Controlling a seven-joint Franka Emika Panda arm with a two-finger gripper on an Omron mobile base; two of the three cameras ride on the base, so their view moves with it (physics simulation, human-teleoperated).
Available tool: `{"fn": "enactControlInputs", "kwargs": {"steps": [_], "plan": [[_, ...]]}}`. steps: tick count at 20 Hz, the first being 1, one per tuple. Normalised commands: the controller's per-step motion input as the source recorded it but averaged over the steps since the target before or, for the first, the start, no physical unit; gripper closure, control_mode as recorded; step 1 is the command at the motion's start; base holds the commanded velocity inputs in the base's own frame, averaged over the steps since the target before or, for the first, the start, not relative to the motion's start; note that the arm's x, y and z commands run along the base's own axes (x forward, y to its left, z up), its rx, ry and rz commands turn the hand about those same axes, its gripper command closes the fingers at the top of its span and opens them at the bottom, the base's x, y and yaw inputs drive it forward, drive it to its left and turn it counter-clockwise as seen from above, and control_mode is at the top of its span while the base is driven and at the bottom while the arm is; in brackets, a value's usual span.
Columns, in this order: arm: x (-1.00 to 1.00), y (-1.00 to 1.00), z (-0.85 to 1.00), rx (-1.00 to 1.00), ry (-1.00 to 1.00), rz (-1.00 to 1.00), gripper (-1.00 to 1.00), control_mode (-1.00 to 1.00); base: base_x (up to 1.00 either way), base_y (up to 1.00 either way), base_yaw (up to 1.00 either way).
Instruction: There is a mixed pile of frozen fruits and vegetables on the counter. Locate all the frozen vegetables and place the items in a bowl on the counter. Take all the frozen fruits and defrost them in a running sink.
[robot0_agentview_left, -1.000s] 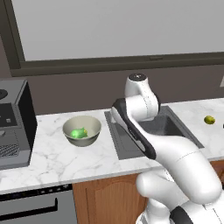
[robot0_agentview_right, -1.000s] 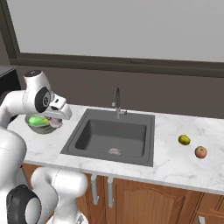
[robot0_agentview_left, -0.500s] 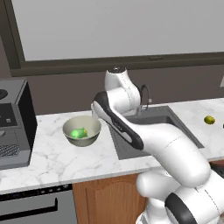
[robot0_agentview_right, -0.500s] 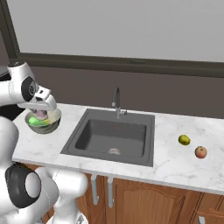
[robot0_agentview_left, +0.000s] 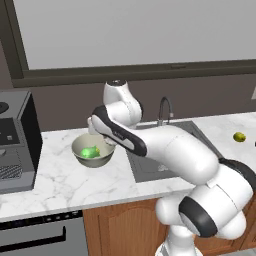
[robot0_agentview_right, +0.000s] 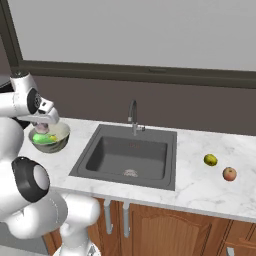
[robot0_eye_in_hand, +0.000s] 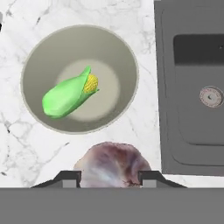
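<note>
No writing shows; the gripper (robot0_eye_in_hand: 109, 177) grasps a pinkish-white vegetable (robot0_eye_in_hand: 112, 166) beside the bowl (robot0_eye_in_hand: 39, 57) holding corn (robot0_eye_in_hand: 70, 94)

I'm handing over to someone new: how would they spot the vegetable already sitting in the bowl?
Start at the dark sink in the marble counter; the beige bowl stands on the side away from the two round fruits. Inside lies an ear of corn: a bright green husk with yellow kernels at one end.

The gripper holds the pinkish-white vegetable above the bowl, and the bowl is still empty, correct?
Not quite. The gripper does hold the pinkish-white vegetable above the bowl, but the bowl is not empty: the hand view shows a green-husked corn cob lying in it.
</note>
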Motion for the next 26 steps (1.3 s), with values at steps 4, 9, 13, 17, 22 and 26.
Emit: {"fn": "enactControlInputs", "kwargs": {"steps": [4,9,13,17,22,26], "plan": [[0.53,0.45,-0.21,0.01,-0.02,0.03,1.00,-1.00,0.00,0.00,0.00],[0.37,0.05,-0.22,0.00,-0.09,0.08,1.00,-1.00,0.00,0.00,0.00],[0.26,-0.01,-0.24,0.00,-0.02,0.01,1.00,-1.00,0.00,0.00,0.00],[0.03,-0.02,-0.33,0.00,0.04,0.00,1.00,-1.00,0.00,0.00,0.00],[0.02,0.00,-0.36,0.00,0.04,0.00,1.00,-1.00,0.00,0.00,0.00],[0.00,0.01,-0.40,0.00,0.05,0.01,1.00,-1.00,0.00,0.00,0.00]]}}
